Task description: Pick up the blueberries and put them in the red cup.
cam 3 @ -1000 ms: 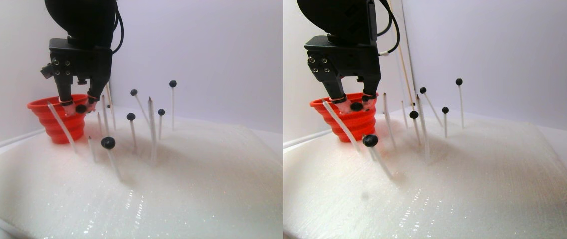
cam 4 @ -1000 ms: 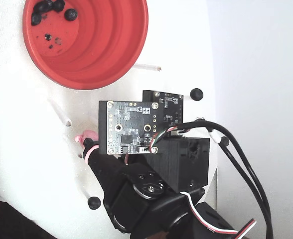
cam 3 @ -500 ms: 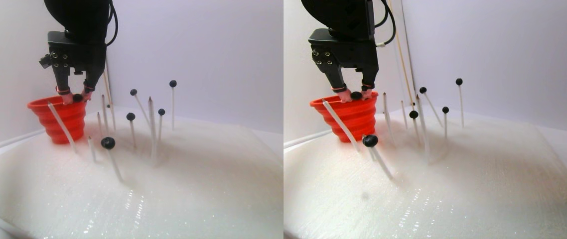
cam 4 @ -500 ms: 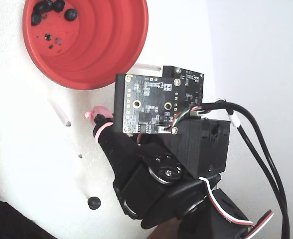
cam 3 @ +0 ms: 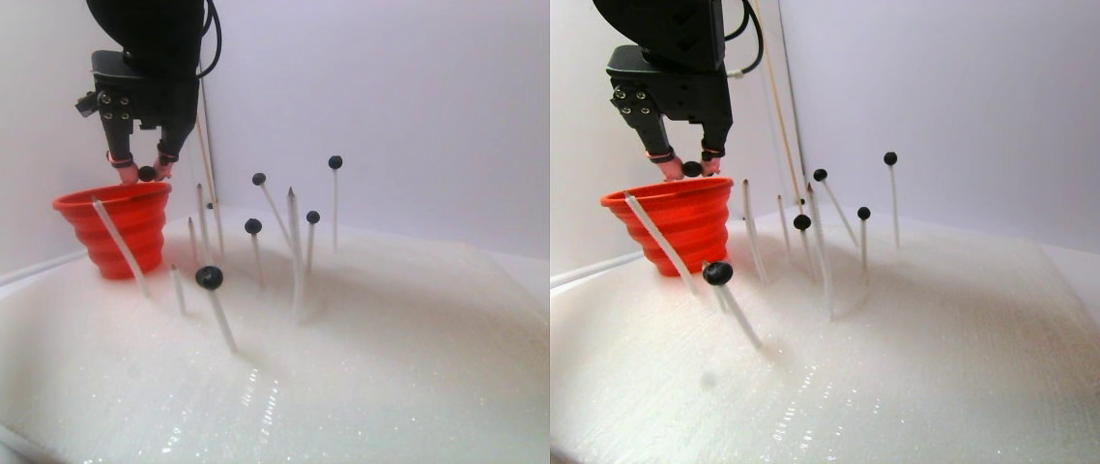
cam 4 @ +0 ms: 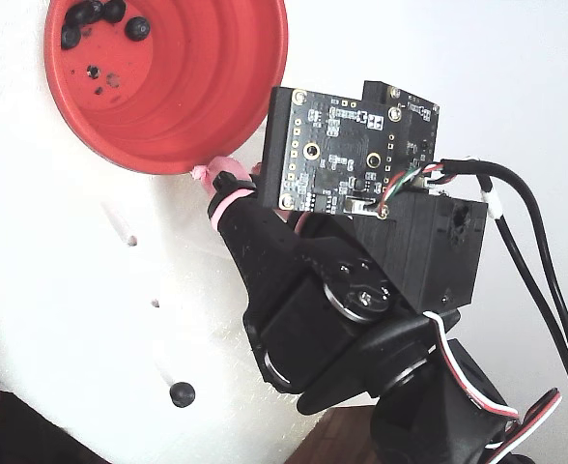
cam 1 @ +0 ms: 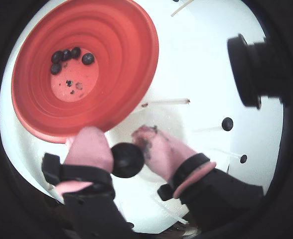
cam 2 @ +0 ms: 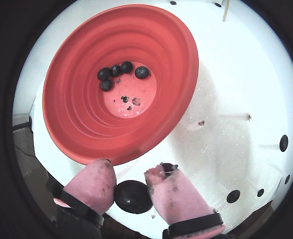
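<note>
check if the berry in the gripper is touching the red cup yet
Apart. In the wrist views the held blueberry hangs in the gripper beside the red cup, with white background visible between berry and rim.

Bright, even light; soft shadows. Wrist views fisheye with black rims, near fingers [cam 1: 89,149] blurred. Foam sheet [cam 3: 366,367] glints.

Blueberry [cam 2: 132,196] between hand [cam 2: 130,185] fingers
</note>
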You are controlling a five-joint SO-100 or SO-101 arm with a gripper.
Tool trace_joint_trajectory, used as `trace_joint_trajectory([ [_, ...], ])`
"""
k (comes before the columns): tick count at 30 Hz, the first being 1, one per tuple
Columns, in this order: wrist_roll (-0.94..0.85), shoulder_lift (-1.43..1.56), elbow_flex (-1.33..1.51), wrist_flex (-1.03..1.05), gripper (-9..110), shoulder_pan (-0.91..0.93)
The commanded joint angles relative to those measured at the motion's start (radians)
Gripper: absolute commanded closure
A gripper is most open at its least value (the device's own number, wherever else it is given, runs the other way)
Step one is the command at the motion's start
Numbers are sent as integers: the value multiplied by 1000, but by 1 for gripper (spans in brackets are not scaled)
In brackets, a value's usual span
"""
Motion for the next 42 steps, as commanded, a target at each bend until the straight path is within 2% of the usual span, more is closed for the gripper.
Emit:
trace_joint_trajectory([
  [1,14,46,-95,-15,90,-41],
  [28,29,-132,-225,-118,87,-97],
  [32,31,-133,-221,-130,83,-95],
  [42,14,-64,-178,-130,84,-77],
])
